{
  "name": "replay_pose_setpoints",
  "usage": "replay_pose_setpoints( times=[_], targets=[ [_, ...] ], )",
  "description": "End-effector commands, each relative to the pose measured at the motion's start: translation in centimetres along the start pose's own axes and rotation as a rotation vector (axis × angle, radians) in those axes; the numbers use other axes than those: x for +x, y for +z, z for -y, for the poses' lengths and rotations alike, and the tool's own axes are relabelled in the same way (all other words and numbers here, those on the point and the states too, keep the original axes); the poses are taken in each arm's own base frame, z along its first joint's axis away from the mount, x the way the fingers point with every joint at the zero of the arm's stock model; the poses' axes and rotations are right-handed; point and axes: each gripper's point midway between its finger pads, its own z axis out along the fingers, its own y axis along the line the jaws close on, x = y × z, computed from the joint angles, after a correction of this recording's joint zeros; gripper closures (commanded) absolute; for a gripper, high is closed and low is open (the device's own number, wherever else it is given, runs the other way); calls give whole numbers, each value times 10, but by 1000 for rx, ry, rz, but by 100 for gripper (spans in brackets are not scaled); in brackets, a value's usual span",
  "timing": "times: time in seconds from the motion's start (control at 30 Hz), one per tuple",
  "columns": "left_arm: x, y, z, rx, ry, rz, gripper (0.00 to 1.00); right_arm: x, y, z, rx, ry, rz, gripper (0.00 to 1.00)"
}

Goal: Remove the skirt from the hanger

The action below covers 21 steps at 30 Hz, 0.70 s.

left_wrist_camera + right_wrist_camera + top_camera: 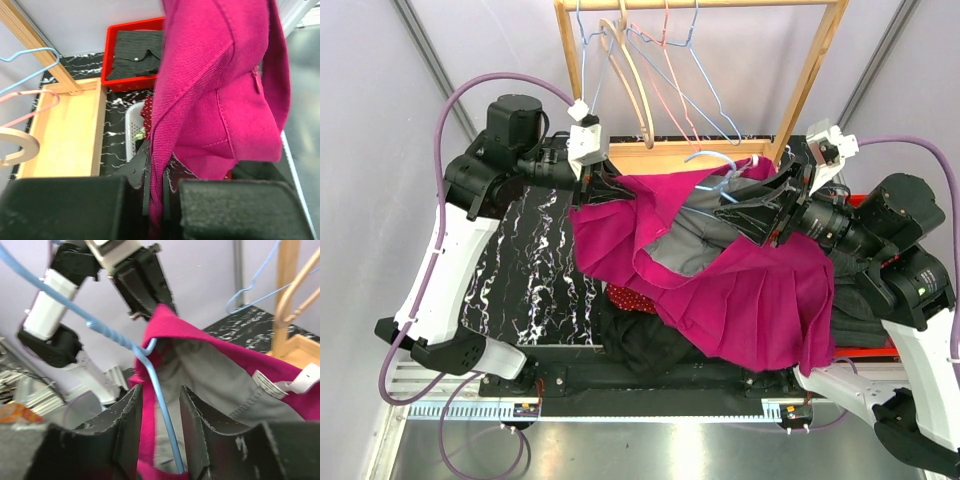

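Note:
The magenta skirt (740,290) with grey lining hangs spread between my two grippers above the table. My left gripper (588,190) is shut on the skirt's waistband edge; the left wrist view shows the fabric (215,100) pinched between the fingers of this gripper (156,185). A light blue wire hanger (712,160) sticks out of the skirt's top. In the right wrist view, the hanger wire (155,380) and a fold of skirt (165,320) run between the fingers of my right gripper (161,405), which stand apart. The right gripper (745,215) is at the skirt's right upper part.
A wooden rack (800,80) stands behind, with several empty hangers (640,60) on its rail. A red basket (130,30) holds dark clothes. A white basket (131,125) and black clothes (640,340) lie under the skirt.

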Motion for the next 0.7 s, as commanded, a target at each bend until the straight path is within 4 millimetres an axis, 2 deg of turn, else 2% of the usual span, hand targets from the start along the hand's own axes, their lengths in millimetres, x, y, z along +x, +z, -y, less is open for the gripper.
replay_pose_setpoints(
  times=[0.0, 0.07, 0.23, 0.37, 0.4, 0.47, 0.5, 0.57, 0.63, 0.67],
  targets=[
    [-65, -21, 4, -68, 129, 133, 100, 16, 10, 20, 48, -40, -69, 55],
    [-71, -25, 9, -69, 138, 144, 100, 17, 14, 25, 57, -51, -79, 56],
    [-70, -27, 13, -71, 137, 143, 100, 23, 19, 32, 64, -55, -108, 58],
    [-69, -27, 13, -72, 132, 138, 100, 28, 24, 32, 36, -69, -152, 53],
    [-68, -27, 12, -76, 131, 136, 100, 20, 22, 28, 27, -86, -141, 51],
    [-67, -27, 12, -73, 126, 135, 100, 20, 24, 30, 30, -101, -170, 46],
    [-66, -26, 13, -73, 125, 133, 100, 9, 21, 24, 26, -130, -153, 45],
    [-66, -27, 13, -71, 123, 134, 100, 6, 17, 26, 45, -161, -161, 44],
    [-67, -27, 15, -69, 123, 136, 100, 0, 12, 24, 59, -195, -154, 38],
    [-68, -28, 16, -68, 124, 138, 100, 2, 8, 30, 87, -229, -171, 35]
  ],
)
